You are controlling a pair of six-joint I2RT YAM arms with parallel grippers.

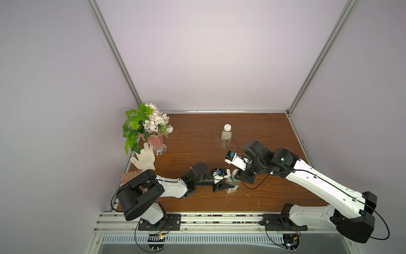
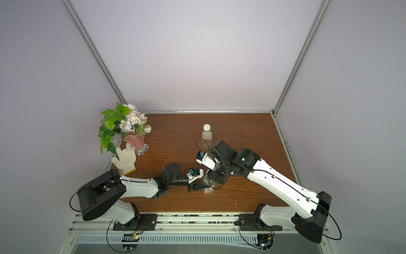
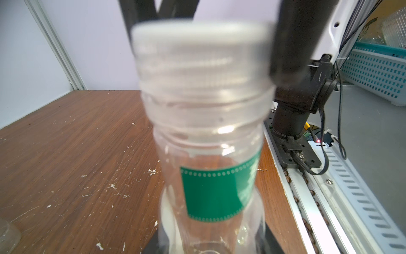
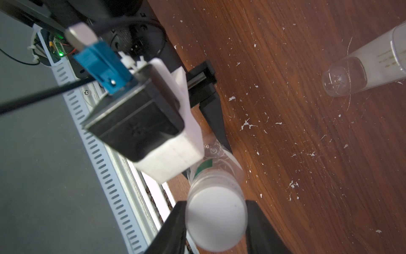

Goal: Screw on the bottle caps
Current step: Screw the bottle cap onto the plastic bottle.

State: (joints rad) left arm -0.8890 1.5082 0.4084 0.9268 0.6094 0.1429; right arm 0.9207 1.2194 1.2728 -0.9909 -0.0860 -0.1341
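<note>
At right end effector [image 4: 216, 222]: clamped shut on white cap [image 4: 215, 209] seated atop labelled bottle [image 3: 208, 191], pinched low by left end effector [image 1: 231, 182], near desk [image 1: 197, 132] front edge. Judged light, thin-walled, slick, crushable; best held by cap rim and lower body. Cap-to-neck seating read, blurred, from left wrist view alone; plain bottle [image 1: 226, 136] farther back, capped, in both top views.

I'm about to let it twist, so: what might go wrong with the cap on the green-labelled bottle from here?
1. The left gripper holds the green-labelled bottle low on its clear body, so torque at the top may spin or squash it.
2. The right gripper pinches the white cap by two edges only; it could slip.
3. The threads are blurred in the left wrist view; a tilted cap might cross-thread.
</note>
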